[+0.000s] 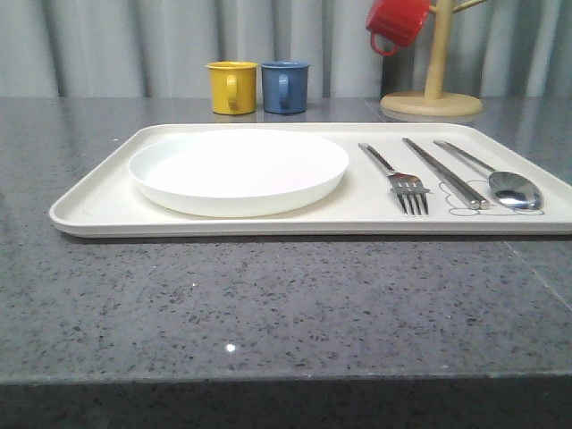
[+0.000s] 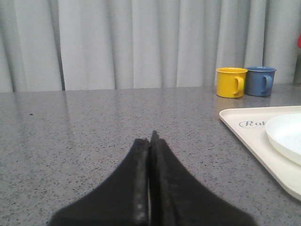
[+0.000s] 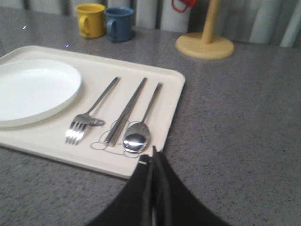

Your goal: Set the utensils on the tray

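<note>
On the speckled grey stone table sits one large cream rectangular plastic tray with rounded corners and a low raised rim, its long side running along the table's front edge with a broad band of bare stone between them. Toward the tray's left end lies one wide, shallow round white plate, close to the tray's front and back rims. Right of the plate, three utensils lie side by side, apart from each other, handles pointing to the tray's back edge: one slim shiny steel fork, one flat steel chopstick pair and one long-handled steel spoon with a round bowl, nearest the tray's right edge. A line drawing printed on the tray shows under the chopstick tips and spoon bowl; its subject cannot be made out. In the left wrist view a grey script word beginning "Ru" is printed at the tray's corner, the rest hidden by the plate.

Behind the tray, near the table's back edge, stand one yellow mug and one blue mug, just beside each other. Further right stands one wooden mug tree on a round base, with one red mug hanging from it.

Open grey stone lies left of the tray, where the left gripper hovers with its black fingers pressed together, empty. The right gripper hangs near the tray's front right corner, fingers likewise closed on nothing.
</note>
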